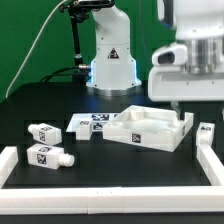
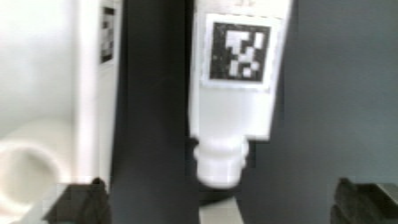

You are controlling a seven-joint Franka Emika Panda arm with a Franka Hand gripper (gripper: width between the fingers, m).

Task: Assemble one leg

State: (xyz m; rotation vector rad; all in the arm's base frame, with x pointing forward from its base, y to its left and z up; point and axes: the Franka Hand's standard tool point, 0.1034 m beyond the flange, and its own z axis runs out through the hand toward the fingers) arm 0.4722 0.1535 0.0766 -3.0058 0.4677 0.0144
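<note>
One leg, a white peg with a black-and-white tag and a narrower end, lies on the dark table between my open fingertips. My gripper is open and empty above it. In the exterior view the gripper hangs at the right, above this leg, which lies beside the large white tray-like panel. Other legs lie at the exterior view's left, and more white tagged parts lie near the panel.
The panel's wall runs close beside the leg in the wrist view. A white rail frame borders the table's front and sides. The robot base stands at the back.
</note>
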